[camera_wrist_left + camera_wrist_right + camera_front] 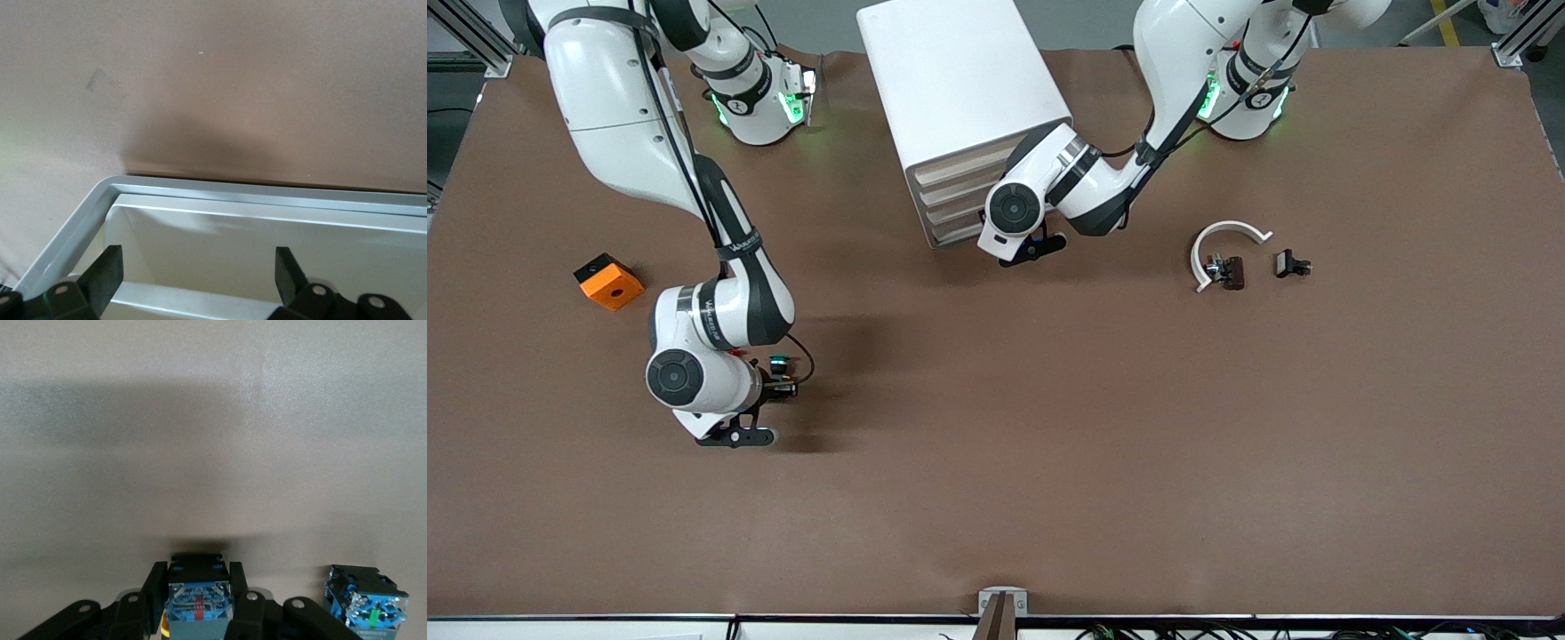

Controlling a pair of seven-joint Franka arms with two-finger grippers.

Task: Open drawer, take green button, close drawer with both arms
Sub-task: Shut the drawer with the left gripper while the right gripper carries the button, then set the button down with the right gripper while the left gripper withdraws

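A white box-shaped cabinet (960, 98) with four beige-fronted drawers is seen on the brown table (1049, 444). An orange block (608, 281) is placed toward the right arm's end.

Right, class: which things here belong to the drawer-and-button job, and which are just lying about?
Job: drawer cabinet, green button, left gripper, right gripper holding another button.
Lying about: orange block, white curved piece, brown part, black clip.

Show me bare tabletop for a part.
Free: the middle stretch between right claw and white arc, nearer the camera than the cabinet. Crowded: right claw's held button beside the green button; left claw at the cabinet's drawers; clips by the arc.
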